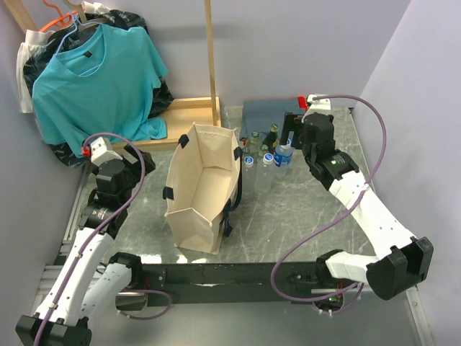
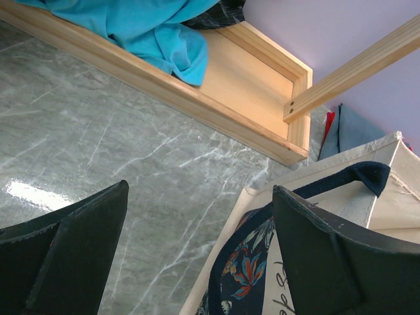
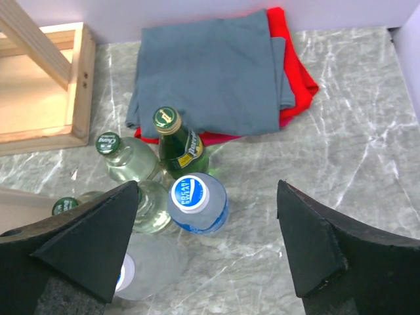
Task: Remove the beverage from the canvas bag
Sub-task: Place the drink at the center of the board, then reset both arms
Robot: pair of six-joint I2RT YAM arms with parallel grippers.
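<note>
The beige canvas bag [image 1: 204, 189] stands open in the middle of the table; its inside looks bare from above. In the left wrist view its rim [image 2: 308, 172], a black handle [image 2: 367, 174] and a dark floral print show. Several bottles [image 1: 261, 151] stand just right of the bag. A clear bottle with a blue cap [image 3: 193, 200] stands among them, also seen from above [image 1: 284, 155]. My right gripper [image 3: 207, 190] is open above it, holding nothing. My left gripper [image 2: 200, 190] is open and empty, left of the bag's far corner.
A green Perrier bottle [image 3: 178, 147], clear green-capped bottles [image 3: 125, 154] and a white-capped bottle [image 3: 147, 262] crowd together. Grey cloth [image 3: 210, 72] over red cloth [image 3: 298, 82] lies behind them. A wooden rack base [image 1: 191, 119] holds a teal shirt [image 1: 94, 79] and black plastic bag [image 1: 157, 92].
</note>
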